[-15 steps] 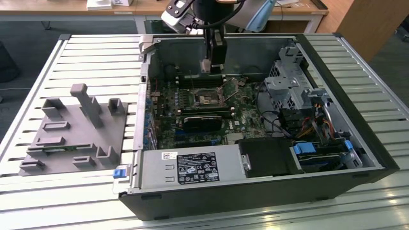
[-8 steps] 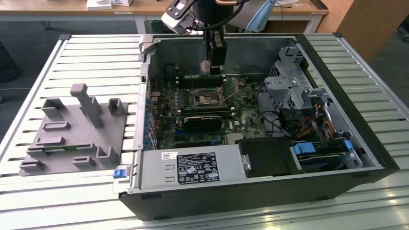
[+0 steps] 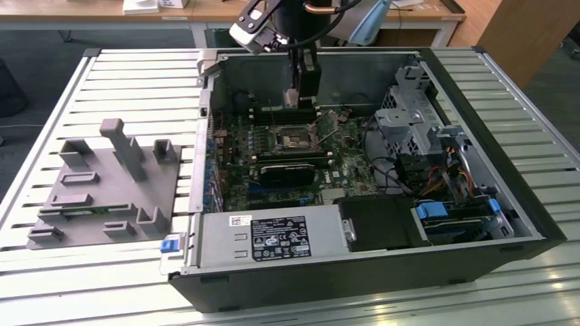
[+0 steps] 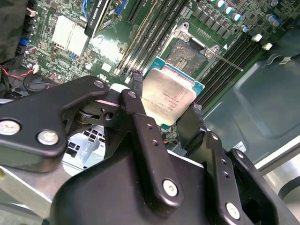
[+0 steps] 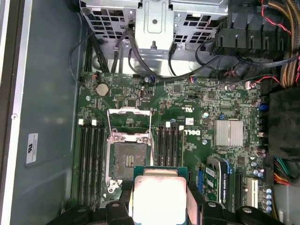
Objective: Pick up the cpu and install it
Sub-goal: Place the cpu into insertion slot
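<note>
My gripper [image 4: 165, 111] is shut on the cpu [image 4: 168, 95], a flat square chip with a shiny silver top and a teal-edged rim, one black finger on each of two opposite sides. In the first wrist view the cpu [image 5: 159, 196] hangs above the green motherboard, just beside the open dark socket [image 5: 127, 159], whose metal frame is swung up. The exterior view shows the gripper [image 3: 297, 97] lowered into the open computer case, over the socket [image 3: 295, 140].
The case [image 3: 471, 88] lies open on a slatted table. A grey tray [image 3: 100, 183] with upright holders stands at the exterior view's left. A power supply [image 3: 272, 238], drive cage [image 3: 412, 115], loose cables [image 5: 154, 70] and a silver heatsink [image 5: 228, 132] surround the socket.
</note>
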Motion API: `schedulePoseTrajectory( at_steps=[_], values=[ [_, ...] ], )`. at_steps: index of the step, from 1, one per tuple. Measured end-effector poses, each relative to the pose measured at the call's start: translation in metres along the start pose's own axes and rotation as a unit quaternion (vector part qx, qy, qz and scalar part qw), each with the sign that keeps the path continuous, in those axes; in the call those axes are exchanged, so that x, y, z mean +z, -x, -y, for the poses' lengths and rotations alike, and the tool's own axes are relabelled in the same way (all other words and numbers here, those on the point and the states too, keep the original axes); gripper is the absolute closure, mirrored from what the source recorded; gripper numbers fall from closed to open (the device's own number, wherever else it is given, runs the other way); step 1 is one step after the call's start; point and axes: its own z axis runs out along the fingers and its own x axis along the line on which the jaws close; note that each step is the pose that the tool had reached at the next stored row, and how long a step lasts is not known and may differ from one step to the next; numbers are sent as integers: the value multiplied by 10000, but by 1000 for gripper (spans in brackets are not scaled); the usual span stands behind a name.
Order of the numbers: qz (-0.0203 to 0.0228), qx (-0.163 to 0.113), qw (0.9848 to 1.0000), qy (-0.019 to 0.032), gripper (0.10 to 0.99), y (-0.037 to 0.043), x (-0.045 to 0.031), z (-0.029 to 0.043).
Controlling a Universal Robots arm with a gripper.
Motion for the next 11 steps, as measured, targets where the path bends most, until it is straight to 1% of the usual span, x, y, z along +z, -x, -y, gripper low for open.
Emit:
schedulePoseTrajectory(
  at_steps=[4, 7, 8, 11],
  values=[
    [7, 0, 10000, 0, 549, 0, 23, 2],
    [25, -2, 10000, 0, 549, -1, 47, 4],
    [26, -2, 10000, 0, 549, -1, 57, 5],
    [26, -2, 10000, 0, 549, -2, 107, 9]
  ],
)
